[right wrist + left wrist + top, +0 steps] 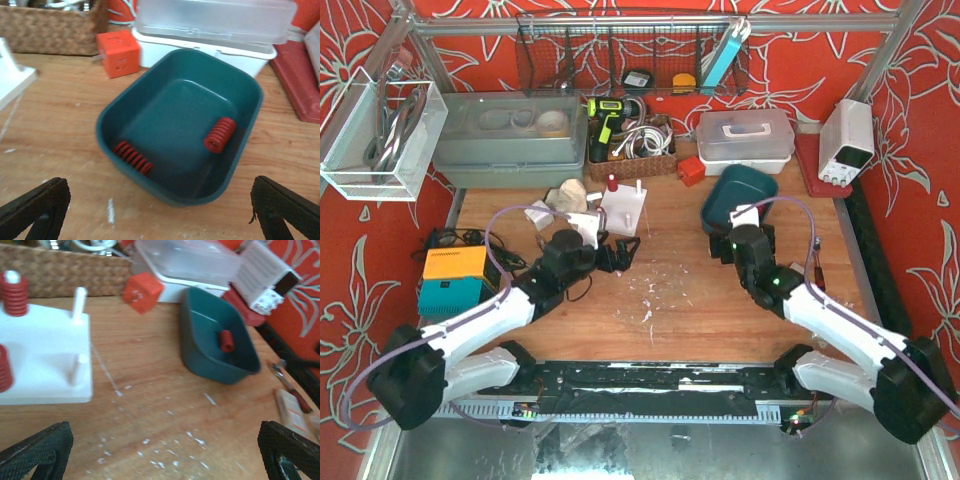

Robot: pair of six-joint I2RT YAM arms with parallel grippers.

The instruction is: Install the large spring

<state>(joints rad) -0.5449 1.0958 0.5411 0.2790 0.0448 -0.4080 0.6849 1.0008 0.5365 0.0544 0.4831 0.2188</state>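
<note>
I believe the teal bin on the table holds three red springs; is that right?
Not quite: the teal bin holds only two red springs, the left spring and the right spring, as the right wrist view shows.

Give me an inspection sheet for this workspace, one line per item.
Surface: wooden tabletop, flecked with white debris.
Job's things: white peg block carries seated springs on two pegs, plus two bare pegs; teal tray holds two loose red springs.
Clutter: orange cube, lidded clear box, wicker basket.
Grippers: left gripper open, empty; right gripper open, empty, facing the tray.
Cables: purple cable loops along each arm.
Surroundings: red floral walls; wire rack at the back.
</note>
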